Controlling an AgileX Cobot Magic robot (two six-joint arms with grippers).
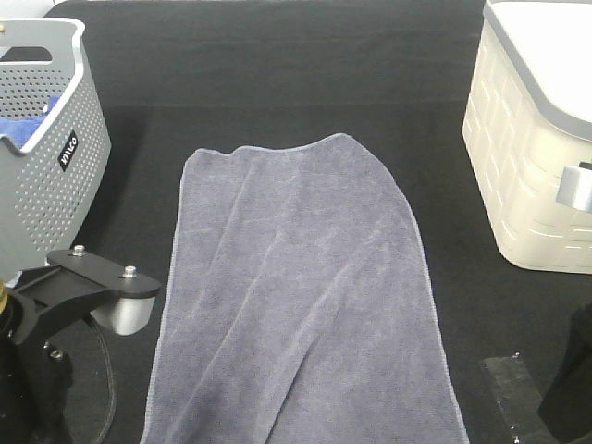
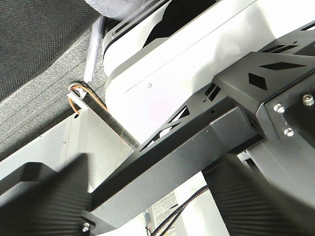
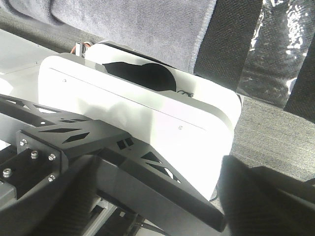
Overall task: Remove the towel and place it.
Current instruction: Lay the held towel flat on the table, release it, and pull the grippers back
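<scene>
The grey-lavender towel lies spread flat on the black table, running from the middle of the table to its near edge. Its near end also shows in the right wrist view. Both arms are drawn back at the near edge, the left arm beside the towel's left side and the right arm beyond its right side. The left gripper and the right gripper point down at the robot's base. Their fingers stand apart with nothing between them. Neither touches the towel.
A grey perforated basket stands at the left edge with a bright blue cloth inside. A cream slatted basket stands at the right edge. The black table extends behind the towel.
</scene>
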